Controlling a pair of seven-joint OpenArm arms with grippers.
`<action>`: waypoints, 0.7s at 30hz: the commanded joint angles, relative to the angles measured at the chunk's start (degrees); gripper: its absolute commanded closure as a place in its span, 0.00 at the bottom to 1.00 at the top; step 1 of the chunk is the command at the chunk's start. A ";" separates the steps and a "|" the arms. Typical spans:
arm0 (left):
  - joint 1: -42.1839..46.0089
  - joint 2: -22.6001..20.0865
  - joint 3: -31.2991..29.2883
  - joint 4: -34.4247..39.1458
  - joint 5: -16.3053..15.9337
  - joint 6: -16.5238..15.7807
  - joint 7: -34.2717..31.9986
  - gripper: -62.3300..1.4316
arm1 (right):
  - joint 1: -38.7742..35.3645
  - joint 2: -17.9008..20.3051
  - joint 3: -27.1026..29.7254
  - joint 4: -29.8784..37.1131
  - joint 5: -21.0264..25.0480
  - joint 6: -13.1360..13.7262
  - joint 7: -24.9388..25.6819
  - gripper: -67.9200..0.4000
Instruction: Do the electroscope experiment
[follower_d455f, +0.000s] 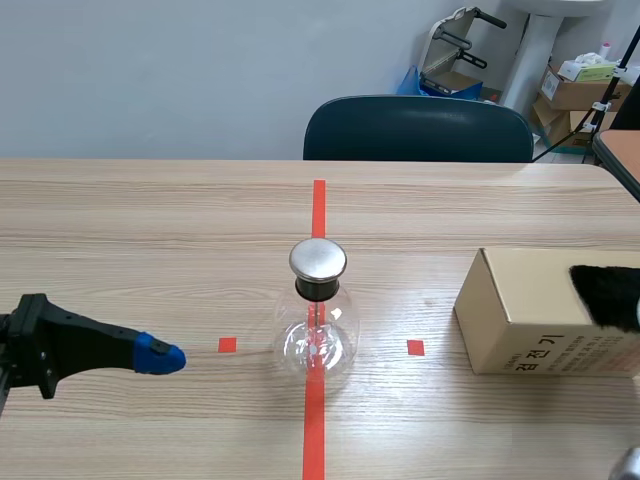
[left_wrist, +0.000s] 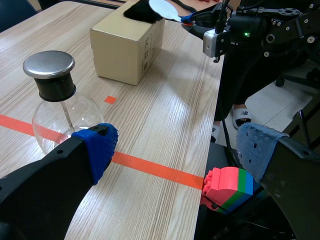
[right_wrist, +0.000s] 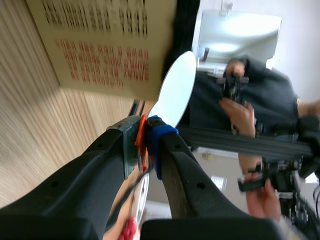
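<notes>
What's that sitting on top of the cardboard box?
A black fuzzy cloth lies on top of the cardboard box. Whatever is under it or inside the closed box is hidden.

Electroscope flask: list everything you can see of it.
The flask is a clear, round glass bulb standing upright on the table, over the red tape line. A black stopper plugs its neck and carries a flat, round, silvery metal disc on top. A thin rod runs from the stopper down into the bulb. Only the table touches it; the open left gripper sits beside it, apart.
</notes>
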 joint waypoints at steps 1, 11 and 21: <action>-0.31 0.28 -0.22 0.92 -0.11 -0.13 -0.76 0.17 | -0.04 0.92 0.31 0.52 -1.86 -2.12 2.43 0.97; -0.31 0.61 -0.22 0.92 -0.11 0.07 -0.81 0.17 | 0.17 -0.04 0.33 0.52 -2.64 -2.14 3.41 0.97; -0.31 1.09 -0.22 0.92 0.09 0.52 -0.81 0.17 | 0.20 -0.07 0.31 0.55 -4.42 -2.14 14.27 0.97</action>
